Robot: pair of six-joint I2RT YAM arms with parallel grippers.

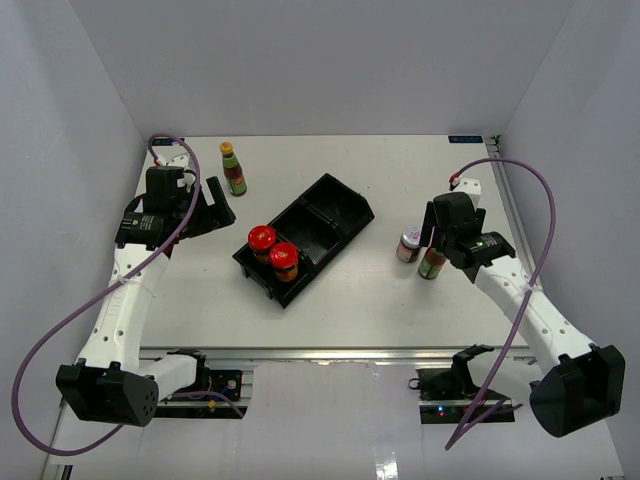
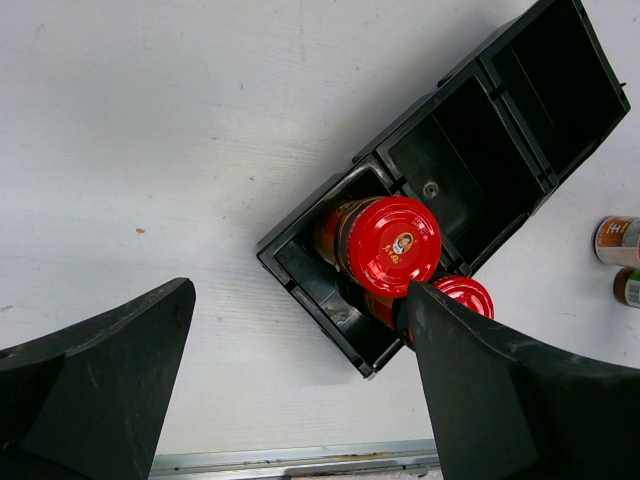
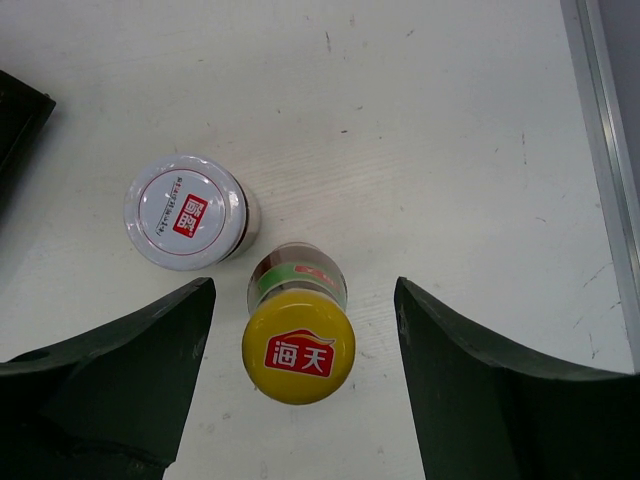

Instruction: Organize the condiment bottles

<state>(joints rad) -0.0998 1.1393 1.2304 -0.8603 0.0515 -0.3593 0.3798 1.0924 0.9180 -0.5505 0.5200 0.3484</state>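
Note:
Two red-lidded brown jars (image 1: 262, 240) (image 1: 284, 258) stand in the near-left compartment of the black tray (image 1: 335, 205). They also show in the left wrist view (image 2: 392, 240) (image 2: 462, 293). One yellow-capped bottle (image 1: 232, 168) stands at the back left. The other yellow-capped bottle (image 1: 432, 262) stands right of the tray, beside the white-lidded jar (image 1: 409, 245). My right gripper (image 1: 437, 240) is open above this bottle. In the right wrist view the cap (image 3: 298, 346) lies between the fingers (image 3: 302, 285), untouched, and the white lid (image 3: 185, 212) is to its left. My left gripper (image 1: 212, 208) is open and empty, left of the tray (image 2: 298, 300).
The tray's (image 2: 470, 140) other compartments hold nothing. A metal rail (image 3: 600, 120) runs along the table's right edge, close to the right gripper. The walls of the enclosure stand on three sides.

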